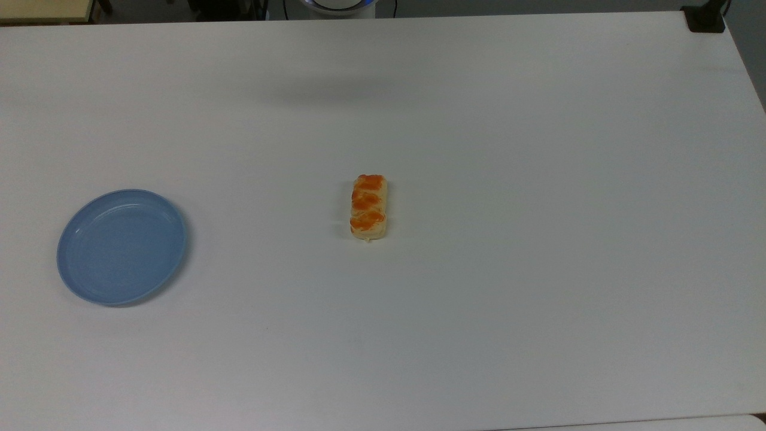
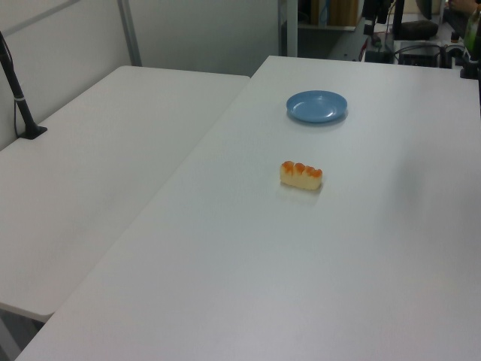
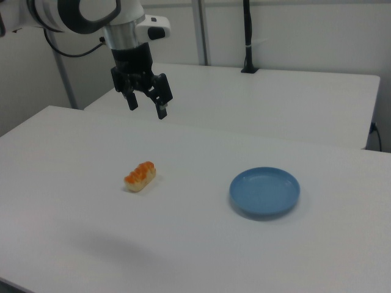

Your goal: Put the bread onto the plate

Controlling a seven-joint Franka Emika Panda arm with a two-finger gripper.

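- White table (image 1: 538, 299) spanning the workspace, plain and matt; second white table (image 2: 113, 165) adjoining at the left view's left, with a black post (image 2: 16, 90) clamped to its far edge.
- Bread (image 1: 368, 207) lying flat near the table's middle, toasted lumps facing up, long axis running near to far in the top view; nothing touching it.
- Plate (image 1: 122, 246) sitting well apart from the bread, toward the top view's left; upright, carrying nothing.
- Gripper (image 3: 146, 102) hanging high above the table in the right view, up and behind the bread, fingers (image 3: 162, 110) spread apart, holding nothing.
- Judging the step in hand as the approach: task not yet begun, bread untouched on the table.
- Advising a descent straight over the middle lump, fingers closing across the loaf's short width, not along its length.
- Recommending a light squeeze: loaf probably soft, likely to dent or slip under a hard pinch.
- Suggesting a clear lift before carrying over the plate's raised rim, then lowering onto the plate's centre before letting go.
- Noting risk: off-centre grasp tipping the loaf during the carry.
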